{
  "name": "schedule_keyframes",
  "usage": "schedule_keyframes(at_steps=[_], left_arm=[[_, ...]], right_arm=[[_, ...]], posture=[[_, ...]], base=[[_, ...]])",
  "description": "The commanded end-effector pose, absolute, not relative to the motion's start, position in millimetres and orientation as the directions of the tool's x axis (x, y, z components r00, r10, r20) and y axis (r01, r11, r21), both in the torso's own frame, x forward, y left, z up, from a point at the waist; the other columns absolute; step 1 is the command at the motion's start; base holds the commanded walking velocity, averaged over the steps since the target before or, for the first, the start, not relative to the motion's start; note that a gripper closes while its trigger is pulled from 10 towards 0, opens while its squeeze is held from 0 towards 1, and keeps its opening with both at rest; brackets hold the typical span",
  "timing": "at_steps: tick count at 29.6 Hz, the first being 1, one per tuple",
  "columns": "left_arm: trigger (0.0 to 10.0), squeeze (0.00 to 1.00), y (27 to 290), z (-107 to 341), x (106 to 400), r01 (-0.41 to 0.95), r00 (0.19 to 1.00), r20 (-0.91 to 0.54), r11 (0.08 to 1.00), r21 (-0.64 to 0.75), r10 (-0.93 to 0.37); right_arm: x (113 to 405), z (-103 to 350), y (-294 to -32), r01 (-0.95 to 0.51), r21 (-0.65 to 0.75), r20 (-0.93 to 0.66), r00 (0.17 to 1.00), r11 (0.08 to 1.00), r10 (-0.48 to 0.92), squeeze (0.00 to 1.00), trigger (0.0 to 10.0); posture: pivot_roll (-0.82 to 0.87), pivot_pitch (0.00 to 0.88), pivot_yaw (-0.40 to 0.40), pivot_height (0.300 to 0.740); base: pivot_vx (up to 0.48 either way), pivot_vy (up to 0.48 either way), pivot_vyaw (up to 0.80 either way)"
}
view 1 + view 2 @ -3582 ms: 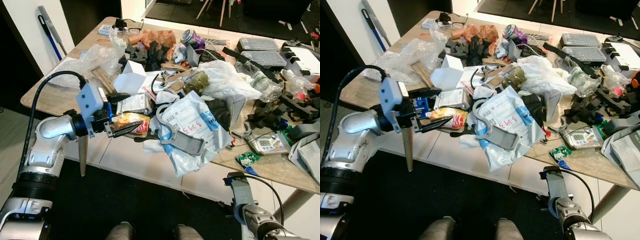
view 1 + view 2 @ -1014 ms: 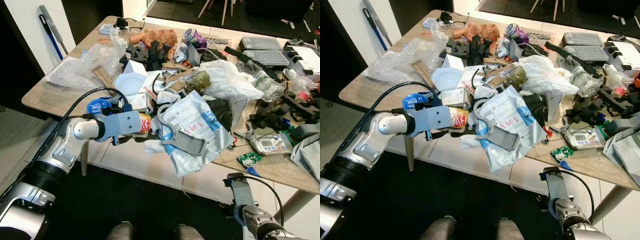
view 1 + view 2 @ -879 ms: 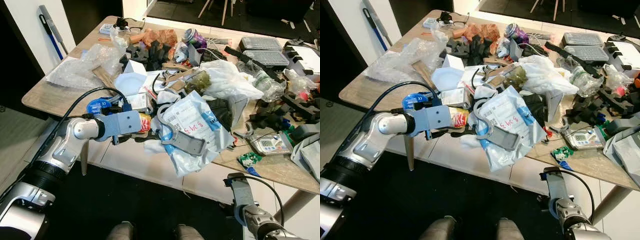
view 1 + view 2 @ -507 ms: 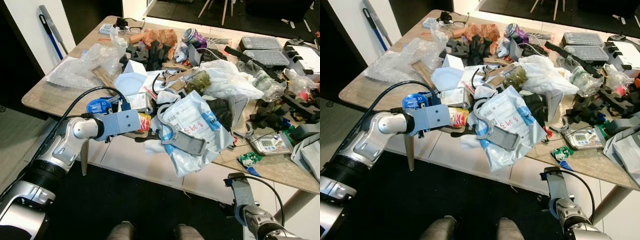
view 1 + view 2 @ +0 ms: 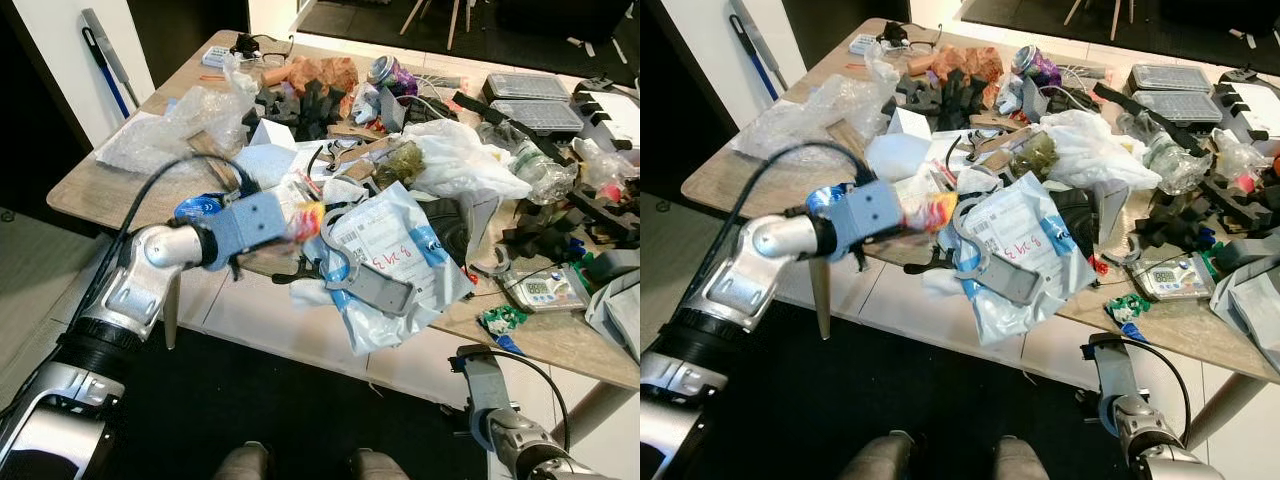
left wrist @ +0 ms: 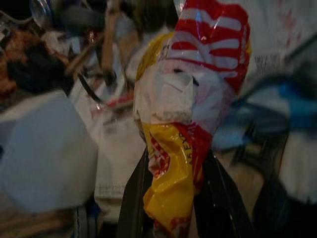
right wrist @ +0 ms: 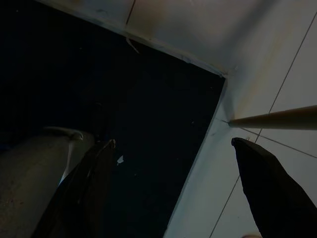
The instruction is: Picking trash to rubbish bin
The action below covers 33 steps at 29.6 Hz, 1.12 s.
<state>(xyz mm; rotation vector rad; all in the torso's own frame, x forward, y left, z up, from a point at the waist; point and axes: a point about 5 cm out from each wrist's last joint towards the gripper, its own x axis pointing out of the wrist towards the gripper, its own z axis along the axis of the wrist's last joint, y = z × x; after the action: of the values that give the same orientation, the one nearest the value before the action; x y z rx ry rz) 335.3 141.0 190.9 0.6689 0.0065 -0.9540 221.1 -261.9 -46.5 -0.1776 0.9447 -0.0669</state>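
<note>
A crumpled yellow, red and white snack wrapper [image 6: 188,114] sticks up between the two black fingers [image 6: 132,203] of my left gripper [image 6: 173,198], which is shut on it. In the eye views the wrapper [image 5: 305,222] hangs just above the cluttered table [image 5: 260,310], near the front edge, left of the white mailer bag [image 5: 390,250]. My left wrist block [image 5: 250,222] hides the fingers there. The right arm [image 5: 488,395] hangs idle below the table's front edge; its gripper [image 7: 178,198] is open over dark floor.
The table holds several piles: a clear plastic bag [image 5: 170,125], a white box [image 5: 265,160], black foam pieces [image 5: 300,100], a grey handle [image 5: 365,285] on the mailer bag, a small meter [image 5: 545,290]. A broom [image 5: 105,55] leans on the left wall. A table leg [image 5: 170,300] stands beside my left arm.
My left gripper has come down a little and drifted slightly right with the wrapper in it. The right arm has not moved.
</note>
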Motion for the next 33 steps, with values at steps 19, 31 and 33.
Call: schedule_keyframes(at_steps=[19, 31, 33], left_arm=[[10.0, 0.00, 186.6, 256.2, 303.9, 0.911, 0.363, 0.521, 0.410, -0.027, -0.772], [10.0, 0.00, 217.9, 225.3, 296.2, 0.859, 0.500, 0.526, 0.474, -0.196, -0.688], [10.0, 0.00, 222.6, 215.9, 296.2, 0.845, 0.529, 0.510, 0.480, -0.238, -0.678]], right_arm=[[215.7, -49.6, -263.2, -0.010, -0.174, -0.811, 0.568, 0.985, -0.138, 0.00, 10.0], [215.6, -51.1, -259.1, -0.020, -0.167, -0.815, 0.565, 0.986, -0.127, 0.00, 10.0], [215.4, -51.3, -259.0, -0.019, -0.167, -0.816, 0.564, 0.986, -0.127, 0.00, 10.0]], posture=[[0.02, 0.125, -0.004, 0.740], [0.03, 0.125, -0.003, 0.740], [0.03, 0.125, -0.003, 0.740]], base=[[0.000, 0.000, 0.00], [-0.159, 0.000, 0.00], [-0.330, 0.000, 0.00]])
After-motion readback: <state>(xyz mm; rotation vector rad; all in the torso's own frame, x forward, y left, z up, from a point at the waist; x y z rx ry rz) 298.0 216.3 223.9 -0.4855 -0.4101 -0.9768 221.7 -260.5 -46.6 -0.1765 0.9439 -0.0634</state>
